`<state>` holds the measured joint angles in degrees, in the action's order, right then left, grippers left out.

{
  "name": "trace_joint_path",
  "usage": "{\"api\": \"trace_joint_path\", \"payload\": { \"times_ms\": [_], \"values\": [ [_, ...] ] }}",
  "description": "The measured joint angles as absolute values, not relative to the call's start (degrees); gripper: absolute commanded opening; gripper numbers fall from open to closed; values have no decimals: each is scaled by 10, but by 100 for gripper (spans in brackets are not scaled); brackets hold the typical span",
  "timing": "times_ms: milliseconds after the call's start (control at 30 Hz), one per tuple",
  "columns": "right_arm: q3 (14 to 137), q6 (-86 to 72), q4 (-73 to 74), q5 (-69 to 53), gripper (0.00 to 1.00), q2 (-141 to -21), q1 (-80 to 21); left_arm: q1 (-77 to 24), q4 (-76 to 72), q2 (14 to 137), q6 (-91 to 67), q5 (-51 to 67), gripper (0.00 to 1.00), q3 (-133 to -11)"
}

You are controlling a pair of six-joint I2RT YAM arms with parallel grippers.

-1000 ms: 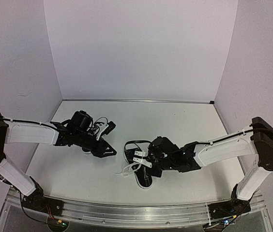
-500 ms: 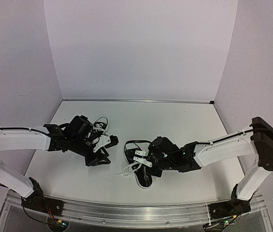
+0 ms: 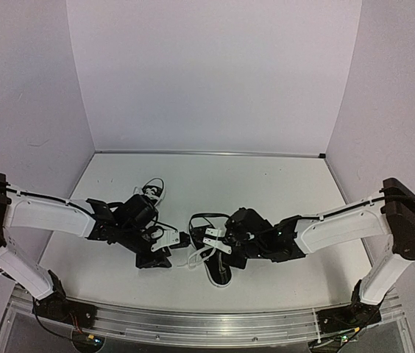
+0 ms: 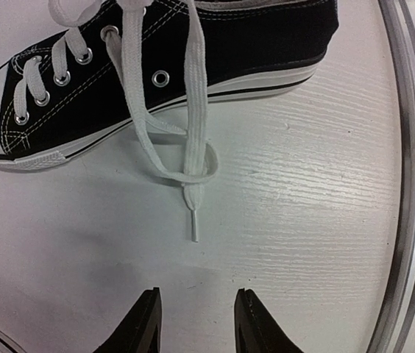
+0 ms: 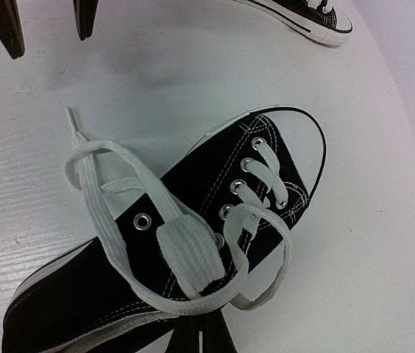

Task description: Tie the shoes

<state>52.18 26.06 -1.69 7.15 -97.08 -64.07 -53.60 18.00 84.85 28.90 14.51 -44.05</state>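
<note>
While the left pincer (image 4: 197, 296) gapes, the right pincer (image 5: 199, 332) pinches a white lace (image 5: 185, 254) — loose over a black sneaker (image 5: 207, 173).

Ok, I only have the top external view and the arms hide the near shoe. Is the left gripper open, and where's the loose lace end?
Observer: Left wrist view: the left gripper is open and empty; the lace tip lies flat on the table just ahead of its fingers.
Operator: And the right gripper?
Observer: Right wrist view: the right gripper is shut on the lace, just above the shoe.
Operator: Any knot?
Observer: No bow; the free strand only makes a loose loop on the table beside the sole.
</note>
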Motion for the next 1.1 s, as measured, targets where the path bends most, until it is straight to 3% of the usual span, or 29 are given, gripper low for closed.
{"api": "trace_joint_path", "payload": {
  "times_ms": [833, 1100],
  "values": [
    [522, 261, -17, 80, 0, -973, -641, -572, 164, 980, 322, 123, 31, -500],
    [522, 261, -17, 82, 0, -975, -641, -574, 205, 1022, 321, 122, 4, -556]
  ]
}}
